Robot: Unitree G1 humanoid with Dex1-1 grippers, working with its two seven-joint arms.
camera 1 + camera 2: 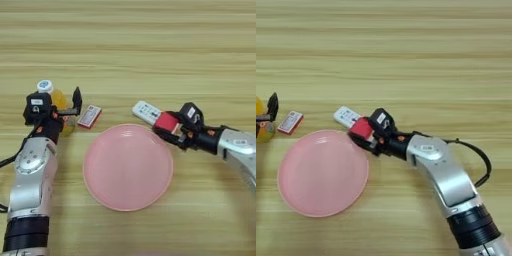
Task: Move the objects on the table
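Note:
My left gripper [64, 107] is at the table's left, open at a small bottle of orange drink [59, 99] with a white cap; one black finger [76, 99] stands at the bottle's right side. My right gripper [362, 131] reaches in from the right and is shut on a small red cube [360, 127], held just over the upper right rim of the pink plate [316, 175]. A white button remote [346, 116] lies on the wood right behind the cube, angled.
A small flat red-and-white box [89, 116] lies between the bottle and the plate. The large round pink plate [127, 170] sits in the middle front. A black cable [481, 160] loops beside my right forearm. The wooden table [150, 45] stretches away behind.

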